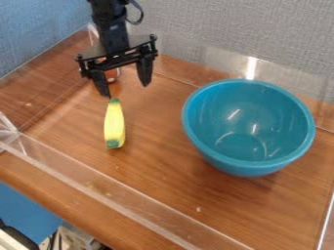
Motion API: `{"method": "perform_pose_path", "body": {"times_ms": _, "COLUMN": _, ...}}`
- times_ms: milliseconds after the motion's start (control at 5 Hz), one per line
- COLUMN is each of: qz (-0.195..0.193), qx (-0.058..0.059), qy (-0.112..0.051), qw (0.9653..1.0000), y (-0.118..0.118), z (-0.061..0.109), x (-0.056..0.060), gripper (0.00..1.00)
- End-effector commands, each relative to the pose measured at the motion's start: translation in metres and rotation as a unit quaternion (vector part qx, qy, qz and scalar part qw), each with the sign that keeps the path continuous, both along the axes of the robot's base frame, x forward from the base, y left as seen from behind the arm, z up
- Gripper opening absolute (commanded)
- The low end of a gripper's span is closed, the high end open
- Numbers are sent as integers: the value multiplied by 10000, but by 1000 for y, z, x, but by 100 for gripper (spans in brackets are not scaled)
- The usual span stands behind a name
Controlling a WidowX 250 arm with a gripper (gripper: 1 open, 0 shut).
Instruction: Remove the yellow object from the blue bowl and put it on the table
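At about nine o'clock from the blue bowl (248, 125), the yellow object (115, 124) lay flat on the table (53, 107), well apart from the bowl. A dropping arm could probably nudge or roll it. Just beyond it, at twelve o'clock, the gripper (121, 77) hung with fingers (101, 86) spread wide, released, holding and touching nothing.

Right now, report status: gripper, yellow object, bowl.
Gripper open, empty, above the table. Yellow object lying flat on the wood, left of the blue bowl. Bowl empty. Nothing in the way.
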State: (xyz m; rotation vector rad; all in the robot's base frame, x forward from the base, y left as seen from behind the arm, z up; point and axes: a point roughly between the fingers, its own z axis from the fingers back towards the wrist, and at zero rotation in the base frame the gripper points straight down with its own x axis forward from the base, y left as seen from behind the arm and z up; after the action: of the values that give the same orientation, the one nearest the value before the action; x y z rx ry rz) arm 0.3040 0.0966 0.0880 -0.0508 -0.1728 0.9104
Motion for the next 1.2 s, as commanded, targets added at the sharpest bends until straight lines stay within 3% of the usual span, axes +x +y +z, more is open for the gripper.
{"method": "perform_pose_path", "body": {"times_ms": 0, "qz": 16, "qx": 126, "qy": -206, "qw": 9997, "y": 15, "z": 15, "x": 11, "gripper": 100}}
{"method": "perform_pose_path", "body": {"times_ms": 600, "qz": -142, "qx": 233, "qy": -65, "qw": 9996, "y": -15, "z": 3, "x": 25, "gripper": 100}}
{"method": "perform_pose_path", "body": {"times_ms": 1000, "qz": -34, "qx": 291, "qy": 48, "qw": 9996, "y": -5, "z": -6, "x": 34, "gripper": 100}}
